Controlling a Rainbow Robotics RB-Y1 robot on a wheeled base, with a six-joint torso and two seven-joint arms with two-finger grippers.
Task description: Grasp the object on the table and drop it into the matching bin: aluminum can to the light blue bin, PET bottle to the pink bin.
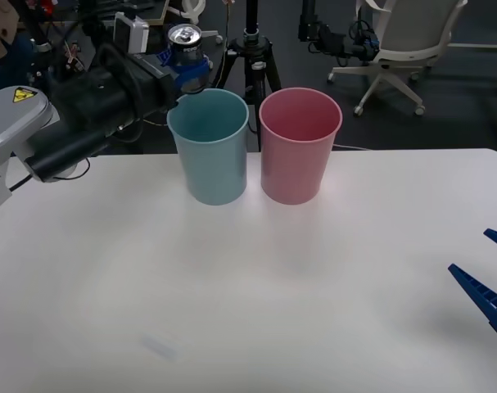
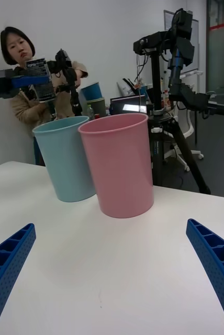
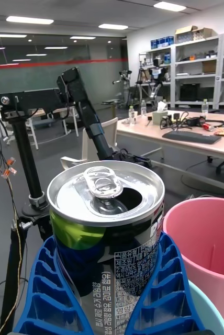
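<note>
Aluminum can point(image 3: 109, 235) sits clamped upright between the ribbed blue fingers point(image 3: 44, 293) of the left hand point(image 1: 185, 70), held in the air above the far-left rim of the light blue bin point(image 1: 210, 147), its silver pull-tab top facing up and its opening already punched. Nearest the robot, the white counter point(image 1: 232, 295) lies bare across its front half, and the right hand point(image 1: 487, 274) waits low over its right edge, its two blue fingers point(image 2: 7, 261) spread wide apart and gripping nothing. Farther back, toward the counter's far edge, the light blue bin and the pink bin point(image 1: 300, 143) stand upright just beside each other, the blue one on the robot's left, the pink one on its right, rims almost touching. Seen from the left wrist, the can's dark printed body fills the gap between the fingers, with the pink bin's rim showing below and to one side. The left arm point(image 1: 76, 123) reaches in from the left, black and bulky, ending at the can above the blue bin. Beyond the counter stand a black tripod point(image 1: 252, 57) and a white office chair point(image 1: 399, 41) on a dark floor.
</note>
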